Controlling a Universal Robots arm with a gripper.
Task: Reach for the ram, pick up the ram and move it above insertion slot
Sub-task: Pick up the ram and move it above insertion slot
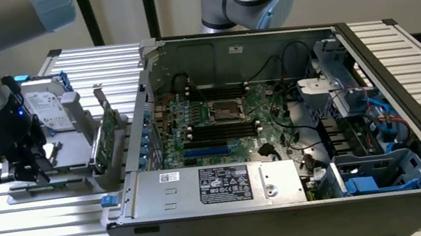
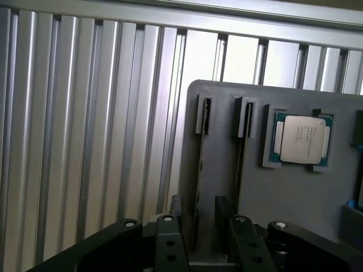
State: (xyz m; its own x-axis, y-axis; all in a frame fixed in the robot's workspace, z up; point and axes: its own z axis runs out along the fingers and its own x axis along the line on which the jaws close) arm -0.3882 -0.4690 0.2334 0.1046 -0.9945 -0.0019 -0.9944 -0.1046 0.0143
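1. We see the gripper [image 2: 197,211] partly open, one finger on each side of the ram [image 2: 199,164], which stands edge-on in the grey holder [image 2: 295,198].
2. The reach looks done, with no grasp yet.
3. Lift and carry are left: the motherboard memory slots [image 1: 221,130] sit at the gripper's three o'clock in the exterior view.

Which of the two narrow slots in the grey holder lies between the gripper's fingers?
The slot farther from the processor chip; the open gripper straddles it, not its neighbour.
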